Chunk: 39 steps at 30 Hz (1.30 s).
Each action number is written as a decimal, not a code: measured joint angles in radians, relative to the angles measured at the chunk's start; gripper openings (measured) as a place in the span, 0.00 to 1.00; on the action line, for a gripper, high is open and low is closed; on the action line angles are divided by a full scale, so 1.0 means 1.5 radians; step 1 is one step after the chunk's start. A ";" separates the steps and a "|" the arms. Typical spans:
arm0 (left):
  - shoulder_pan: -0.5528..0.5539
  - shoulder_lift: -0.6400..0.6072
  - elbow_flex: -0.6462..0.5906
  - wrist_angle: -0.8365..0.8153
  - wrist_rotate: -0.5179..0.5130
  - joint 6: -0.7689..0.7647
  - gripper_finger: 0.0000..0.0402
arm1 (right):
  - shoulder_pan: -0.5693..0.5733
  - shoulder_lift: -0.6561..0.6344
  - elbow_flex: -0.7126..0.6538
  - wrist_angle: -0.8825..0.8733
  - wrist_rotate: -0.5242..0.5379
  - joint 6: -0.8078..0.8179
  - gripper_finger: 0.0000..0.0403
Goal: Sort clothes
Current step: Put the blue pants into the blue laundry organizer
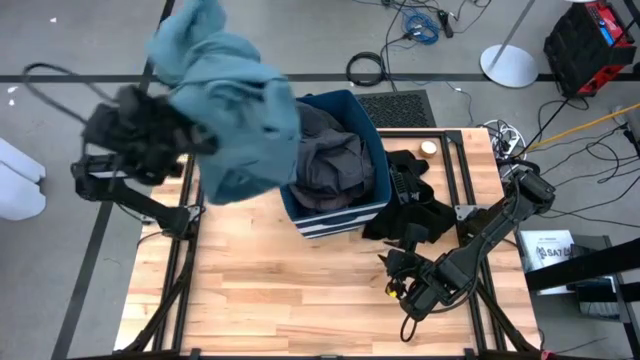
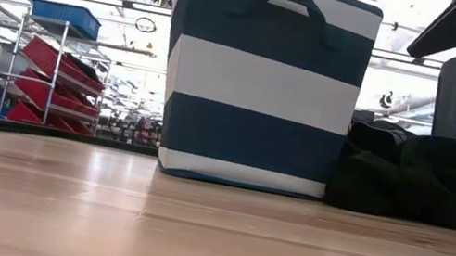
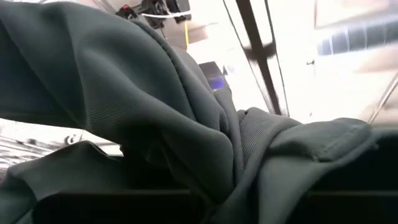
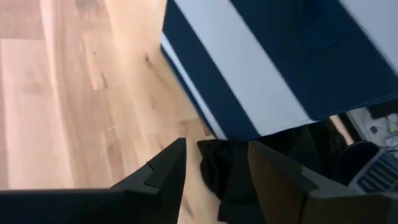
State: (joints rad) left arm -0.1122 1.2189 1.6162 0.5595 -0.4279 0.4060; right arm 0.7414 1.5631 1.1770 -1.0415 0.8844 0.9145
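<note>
A large grey-green garment [image 1: 230, 110] hangs high over the table's far left corner, bunched around my left gripper [image 1: 150, 125]. In the left wrist view its folds [image 3: 155, 124] cover the left and lower part of the picture and hide the fingers. A navy-and-white striped bin [image 1: 345, 105] stands at the table's far middle with dark grey clothes [image 1: 330, 155] inside. A black garment [image 1: 415, 210] lies on the table against the bin's right side. My right gripper [image 4: 216, 146] stands open above the table's near right, in front of the black garment [image 4: 230, 168], nothing between its fingers. My left gripper is shut on the grey-green garment, but bunched folds [image 3: 186, 143] cover the fingers, so the part held and the kind of hold do not show. The garment is lifted clear of the table and hangs slack, its lower part [image 1: 245, 170] beside the bin's left edge.
Bare wooden table [image 1: 280, 290] lies in front of the bin, which stands tall in the low view [image 2: 263, 87]. A small round pale object [image 1: 428, 147] sits at the far right. Cables and a red-and-black case [image 1: 590, 45] lie on the floor beyond the table.
</note>
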 joint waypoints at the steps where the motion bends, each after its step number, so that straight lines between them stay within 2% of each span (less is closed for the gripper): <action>1: 0.026 0.018 0.016 -0.015 0.015 -0.016 0.09 | 0.000 0.000 0.000 -0.003 0.005 0.001 0.40; 6: 0.158 0.111 0.077 -0.082 0.110 -0.141 0.09 | 0.000 0.000 0.000 -0.018 0.004 0.003 0.40; 13: 0.300 0.174 0.093 -0.153 0.183 -0.311 0.09 | 0.016 0.000 0.000 -0.026 -0.031 0.039 0.40; 16: 0.335 0.188 0.094 -0.210 0.208 -0.349 0.09 | 0.033 0.000 0.000 -0.028 -0.035 0.061 0.40; 21: 0.355 0.215 0.094 -0.366 0.228 -0.351 0.09 | 0.058 0.000 0.000 -0.036 -0.033 0.091 0.40; 23: 0.354 0.223 0.094 -0.444 0.206 -0.323 0.09 | 0.065 0.000 -0.001 -0.043 -0.033 0.108 0.40; 28: 0.339 0.216 0.094 -0.594 0.082 -0.237 0.09 | 0.081 0.000 -0.001 -0.064 -0.032 0.150 0.40; 33: 0.310 0.170 0.094 -0.649 -0.070 -0.141 0.09 | 0.093 0.000 -0.001 -0.076 -0.031 0.185 0.40; 35: 0.304 0.139 0.094 -0.657 -0.090 -0.125 0.09 | 0.098 0.000 -0.002 -0.079 -0.030 0.197 0.40; 39: 0.286 0.084 0.094 -0.666 -0.086 -0.126 0.09 | 0.105 0.000 -0.012 -0.081 -0.027 0.217 0.40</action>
State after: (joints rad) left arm 0.3165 1.3449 1.7573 -0.4401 -0.5571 0.2167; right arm 0.8995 1.5635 1.1583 -1.1630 0.8445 1.2404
